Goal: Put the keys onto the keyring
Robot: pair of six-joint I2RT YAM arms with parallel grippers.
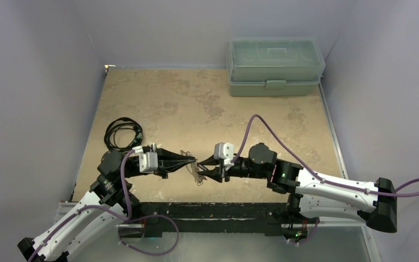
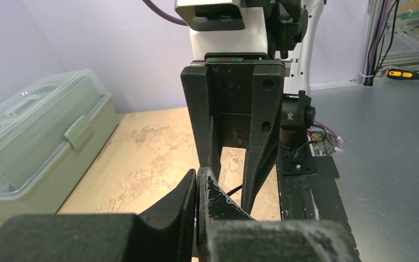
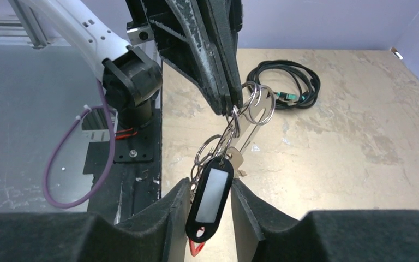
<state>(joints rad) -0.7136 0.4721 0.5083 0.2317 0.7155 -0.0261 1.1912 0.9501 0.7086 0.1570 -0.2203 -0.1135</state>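
Observation:
My left gripper (image 1: 192,162) is shut on a bunch of silvery wire rings (image 3: 257,103), held above the table; in the right wrist view its tips (image 3: 228,106) pinch them from above. From the rings hang a black tag with a white label (image 3: 210,197), a silvery key (image 3: 236,159) and a red piece (image 3: 195,248). My right gripper (image 3: 210,210) is open, its fingers on either side of the black tag; the left finger (image 3: 175,213) is against the hanging rings. The bunch shows small in the top view (image 1: 197,173). A flat, slotted keyring plate shows among the rings.
A black coiled cable (image 1: 123,132) lies on the tan table behind the left arm. A shut pale green box (image 1: 275,65) stands at the back right. The black mounting strip (image 1: 213,210) runs along the near edge.

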